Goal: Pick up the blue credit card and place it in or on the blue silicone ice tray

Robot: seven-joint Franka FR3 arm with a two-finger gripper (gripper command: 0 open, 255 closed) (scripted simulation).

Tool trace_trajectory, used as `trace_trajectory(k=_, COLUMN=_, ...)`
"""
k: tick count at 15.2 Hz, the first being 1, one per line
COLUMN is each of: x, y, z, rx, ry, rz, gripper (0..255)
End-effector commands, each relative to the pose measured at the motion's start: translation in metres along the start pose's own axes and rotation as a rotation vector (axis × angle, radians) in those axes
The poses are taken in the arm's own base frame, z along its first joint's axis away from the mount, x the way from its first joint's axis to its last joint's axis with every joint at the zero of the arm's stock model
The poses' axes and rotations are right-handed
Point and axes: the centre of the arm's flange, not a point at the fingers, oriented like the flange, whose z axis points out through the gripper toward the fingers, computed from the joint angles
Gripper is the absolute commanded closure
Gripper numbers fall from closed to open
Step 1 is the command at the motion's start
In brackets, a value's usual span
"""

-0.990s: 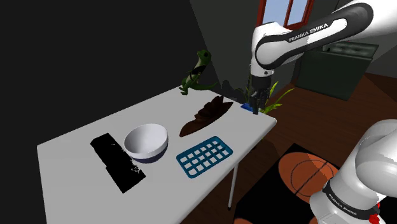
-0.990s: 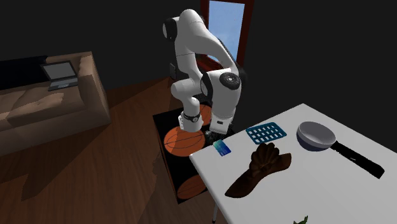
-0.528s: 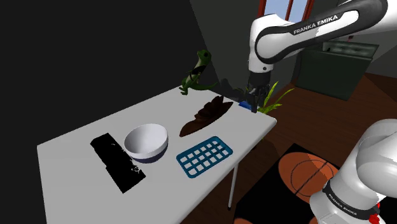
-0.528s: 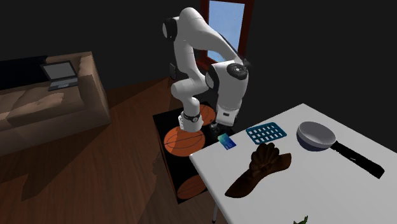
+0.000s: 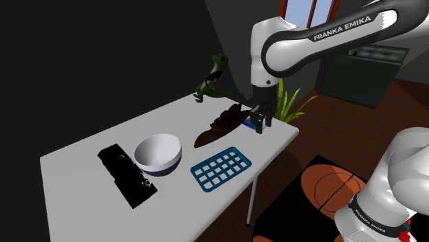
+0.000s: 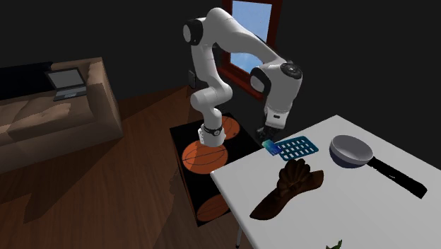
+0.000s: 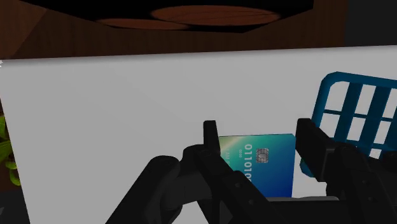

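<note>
My black gripper (image 5: 258, 124) hangs just above the white table (image 5: 89, 199), near its edge, shut on the blue credit card (image 6: 269, 146). In the wrist view the card (image 7: 261, 168) is clasped flat between the two fingers (image 7: 213, 143), its chip and lettering showing. The blue grid ice tray (image 5: 221, 168) lies on the table near the front edge, a short way from the gripper. The same tray (image 6: 296, 147) sits just beyond the card in the second exterior view. A corner of the tray (image 7: 356, 114) shows beside one finger.
A brown glove-shaped object (image 5: 223, 126) lies right beside the gripper. A green dinosaur (image 5: 212, 79) stands at the far table corner. A white bowl with a separate black object beside it sits past the tray. A green plant (image 5: 294, 106) rises beyond the table edge.
The gripper lifted the card off the table corner and carried it toward the tray: to the shoulder view's left, the second exterior view's right.
</note>
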Motion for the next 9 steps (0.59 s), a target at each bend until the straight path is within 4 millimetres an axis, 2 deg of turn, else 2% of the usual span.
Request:
trace_trajectory(k=1, x=-0.003, y=-0.024, z=0.001, rx=0.000, ry=0.000, rz=0.002, gripper=255)
trace_trajectory(k=9, x=-0.007, y=-0.130, z=0.000, rx=0.000, ry=0.000, rz=0.002, gripper=255)
